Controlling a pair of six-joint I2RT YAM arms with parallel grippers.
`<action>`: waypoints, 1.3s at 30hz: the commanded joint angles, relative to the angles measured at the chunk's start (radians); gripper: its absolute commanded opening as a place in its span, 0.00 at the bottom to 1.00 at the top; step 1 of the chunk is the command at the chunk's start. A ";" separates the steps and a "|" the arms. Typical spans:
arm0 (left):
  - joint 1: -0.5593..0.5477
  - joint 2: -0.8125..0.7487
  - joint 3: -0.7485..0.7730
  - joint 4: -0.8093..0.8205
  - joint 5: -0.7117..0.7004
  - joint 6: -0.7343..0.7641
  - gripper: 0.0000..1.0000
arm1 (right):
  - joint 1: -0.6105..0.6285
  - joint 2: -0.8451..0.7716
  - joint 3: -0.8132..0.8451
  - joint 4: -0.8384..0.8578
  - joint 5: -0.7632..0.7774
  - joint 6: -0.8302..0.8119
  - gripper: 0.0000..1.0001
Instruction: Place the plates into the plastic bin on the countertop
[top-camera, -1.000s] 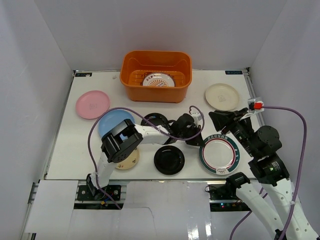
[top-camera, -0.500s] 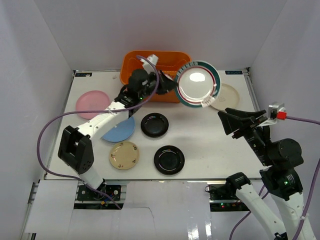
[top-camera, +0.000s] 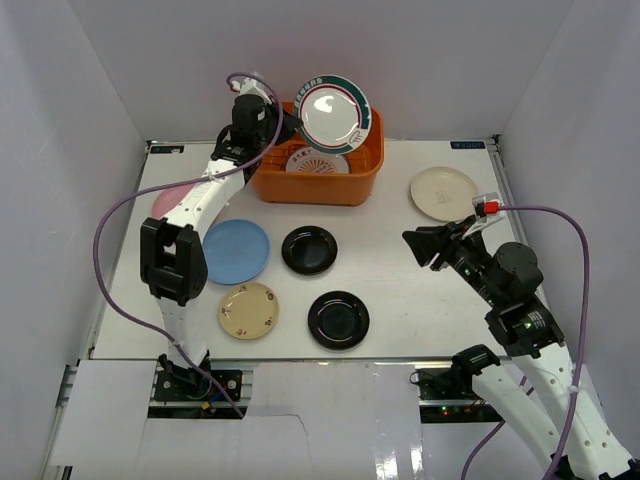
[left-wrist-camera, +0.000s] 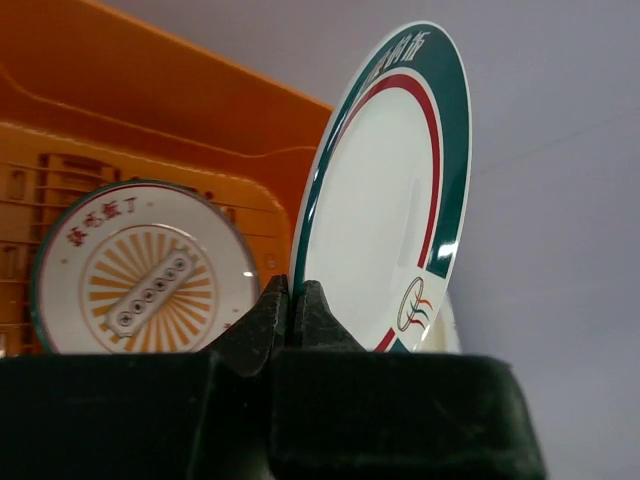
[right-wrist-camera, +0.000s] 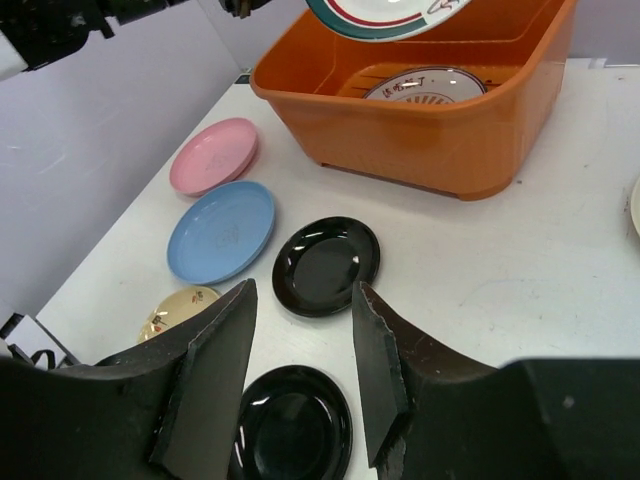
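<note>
The flat white countertop (top-camera: 400, 290) is carrying the orange rectangular plastic bin (top-camera: 310, 188) at its far edge. The green-rimmed white round plate (left-wrist-camera: 390, 200) is hanging on edge above the bin, over the sunburst-patterned plate (left-wrist-camera: 140, 270) lying inside (released from here, it risks clattering down and chipping both). The left gripper (left-wrist-camera: 289, 300) is pinching its rim thinly, so it could slip. The right gripper (right-wrist-camera: 302, 290) is hovering spread and empty. The wrist housing is hiding the held plate's lower edge.

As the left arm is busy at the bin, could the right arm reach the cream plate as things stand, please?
Probably yes. The right gripper is open and empty, and the cream plate lies alone on the countertop close by, with nothing between; the left gripper holds the green-rimmed plate over the bin.
</note>
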 joint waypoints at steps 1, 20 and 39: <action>0.026 0.043 0.099 -0.061 -0.021 0.008 0.00 | -0.001 0.012 -0.022 0.091 -0.003 -0.004 0.49; 0.046 0.283 0.210 -0.166 -0.007 0.055 0.37 | 0.000 0.093 -0.130 0.161 0.087 0.003 0.49; 0.046 -0.085 0.082 -0.123 -0.200 0.241 0.98 | -0.001 0.291 -0.213 0.359 0.238 0.168 0.52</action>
